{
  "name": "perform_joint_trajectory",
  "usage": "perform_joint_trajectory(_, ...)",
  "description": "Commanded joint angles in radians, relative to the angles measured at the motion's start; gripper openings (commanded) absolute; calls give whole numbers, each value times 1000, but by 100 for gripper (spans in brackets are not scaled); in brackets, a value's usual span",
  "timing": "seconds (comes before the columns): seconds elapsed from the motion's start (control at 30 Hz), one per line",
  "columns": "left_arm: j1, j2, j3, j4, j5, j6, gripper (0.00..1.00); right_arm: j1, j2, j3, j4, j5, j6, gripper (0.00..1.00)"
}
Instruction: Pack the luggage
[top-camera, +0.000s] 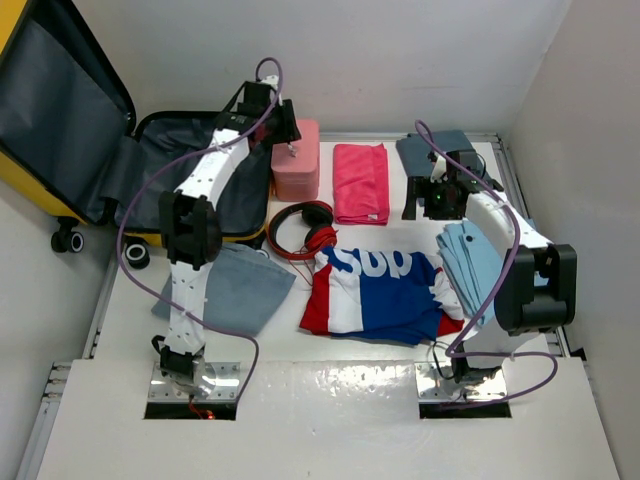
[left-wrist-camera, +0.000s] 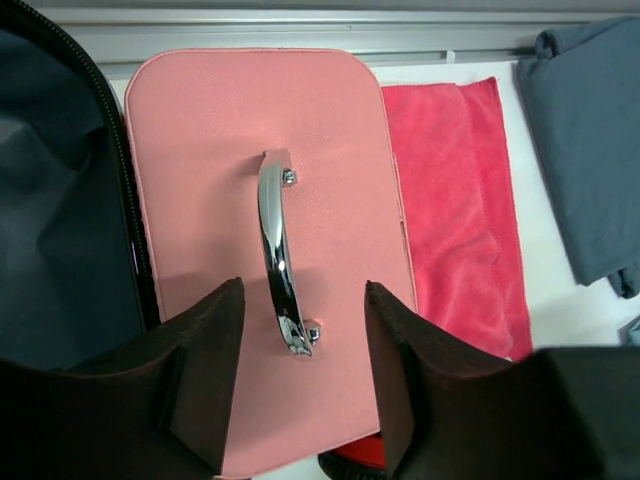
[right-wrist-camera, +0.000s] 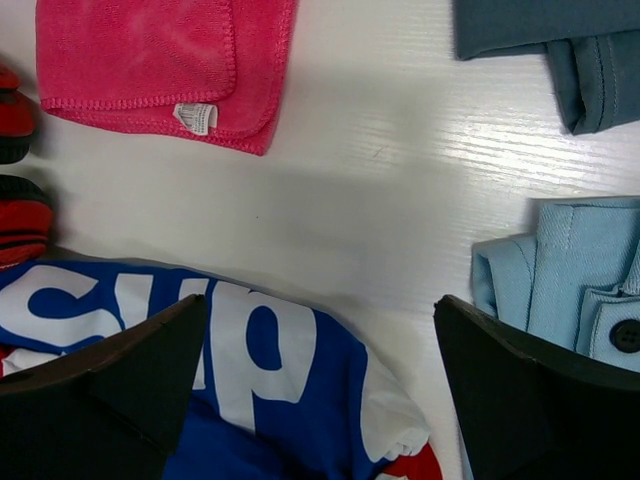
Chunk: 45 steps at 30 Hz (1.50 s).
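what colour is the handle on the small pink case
Shiny silver handle, best seen in the left wrist view.

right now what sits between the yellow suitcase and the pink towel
The small pink case; the top external view shows it.

White letters "Sup" stand on the blue shirt (top-camera: 375, 297).

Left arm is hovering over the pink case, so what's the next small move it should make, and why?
Probably lower the left gripper straight down onto the chrome handle, then close. Its jaws are open and empty, the handle lies between them in the wrist view, and the pink case sits right beside the open yellow suitcase, ready to lift in.
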Motion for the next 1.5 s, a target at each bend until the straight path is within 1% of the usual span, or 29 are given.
perform_joint_trajectory(0.0, -11, 19, 4, 38, 8, 0, 53, -3, 10, 47, 24, 11, -9, 94)
perform_joint_trajectory(0.07, -11, 28, 4, 49, 19, 0, 49, -1, 16, 55, 21, 12, -11, 94)
perform_joint_trajectory(0.1, -11, 37, 4, 62, 51, 0, 46, -6, 16, 58, 19, 11, -14, 94)
perform_joint_trajectory(0.13, -11, 37, 4, 72, 63, 9, 41, -1, 18, 60, 22, 12, -13, 94)
perform_joint_trajectory(0.2, -20, 46, 4, 72, 82, 19, 35, -3, 21, 64, 40, 12, -14, 94)
perform_joint_trajectory(0.3, -29, 56, 4, 81, 103, 19, 27, -3, 21, 66, 24, 14, -17, 94)
perform_joint_trajectory(0.43, -29, 56, 16, 116, 154, 28, 0, -1, 15, 60, 27, 12, -16, 94)
perform_joint_trajectory(0.5, -29, 33, 16, 168, 191, 37, 0, -1, 11, 63, 21, 0, -14, 93)
perform_joint_trajectory(0.53, -29, 22, 5, 194, 232, 37, 0, -4, 11, 63, 22, -7, -14, 93)
perform_joint_trajectory(0.6, -20, -22, -4, 289, 295, 37, 0, -1, 7, 67, 25, -33, -2, 92)
perform_joint_trajectory(0.63, -20, -39, -21, 330, 304, 22, 0, -3, 10, 69, 24, -43, 10, 92)
perform_joint_trajectory(0.67, -11, -55, -21, 387, 304, 8, 0, -1, 11, 79, 25, -47, 18, 92)
perform_joint_trajectory(0.77, 2, -96, 33, 479, 304, -11, 0, 2, 22, 98, 25, -63, 29, 92)
perform_joint_trajectory(0.87, 25, -144, 71, 521, 269, -11, 0, 11, 36, 116, 27, -70, 29, 92)
perform_joint_trajectory(0.93, 38, -174, 85, 521, 242, 2, 0, 13, 47, 129, 24, -74, 29, 92)
perform_joint_trajectory(1.03, 87, -248, 85, 469, 174, 46, 0, 13, 64, 139, 27, -84, 35, 92)
perform_joint_trajectory(1.1, 133, -309, 44, 432, 137, 75, 0, 14, 73, 145, 30, -90, 32, 91)
perform_joint_trajectory(1.2, 207, -360, 5, 391, 81, 149, 0, 20, 82, 152, 39, -95, 41, 91)
perform_joint_trajectory(1.23, 225, -386, 5, 360, 61, 199, 0, 25, 84, 156, 41, -97, 41, 91)
perform_joint_trajectory(1.27, 265, -397, -25, 348, 45, 227, 0, 25, 91, 156, 41, -94, 43, 91)
perform_joint_trajectory(1.33, 305, -406, -25, 284, 2, 262, 0, 30, 97, 159, 45, -95, 43, 91)
perform_joint_trajectory(1.37, 351, -406, -35, 262, 2, 273, 0, 40, 100, 159, 47, -95, 41, 91)
perform_joint_trajectory(1.47, 429, -406, -68, 213, 2, 304, 0, 51, 113, 167, 50, -95, 44, 91)
